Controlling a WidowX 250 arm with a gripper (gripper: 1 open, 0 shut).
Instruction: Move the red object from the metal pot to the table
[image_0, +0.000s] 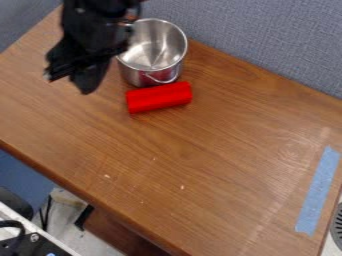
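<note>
The red block (159, 96) is lying flat on the wood table (201, 170), right in front of the pot (151, 53), just about touching it. Pot's shiny steel, upright, near the table's back edge.

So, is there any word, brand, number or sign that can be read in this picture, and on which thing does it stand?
None: no readable text anywhere in the view.
The red object: plain, no marking.
The metal pot: only reflections, no label visible.
The table: bare wood grain.
The blue tape: no writing visible.
The claw: dark and blurred, any marking cannot be told.
</note>
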